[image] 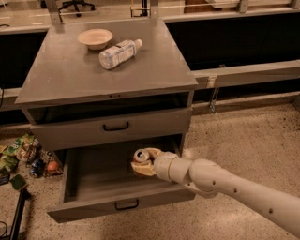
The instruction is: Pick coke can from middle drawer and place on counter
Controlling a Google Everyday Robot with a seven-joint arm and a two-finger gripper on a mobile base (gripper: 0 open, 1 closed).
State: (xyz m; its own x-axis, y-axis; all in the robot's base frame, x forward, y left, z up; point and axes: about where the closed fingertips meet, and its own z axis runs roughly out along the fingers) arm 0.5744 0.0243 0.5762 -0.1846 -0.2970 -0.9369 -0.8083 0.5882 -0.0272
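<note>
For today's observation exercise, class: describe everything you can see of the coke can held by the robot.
The coke can is small and metal-looking, its silver top with pull tab tilted toward the camera; little of its reddish side shows. The pale end effector is shut around its body, holding it over the open middle drawer, toward the tray's right side. Whether it touches the tray floor is unclear.

Likely an office lab — swivel chair (76, 4) — gripper (146, 161) holds coke can (140, 155) over middle drawer (93, 182)
</note>
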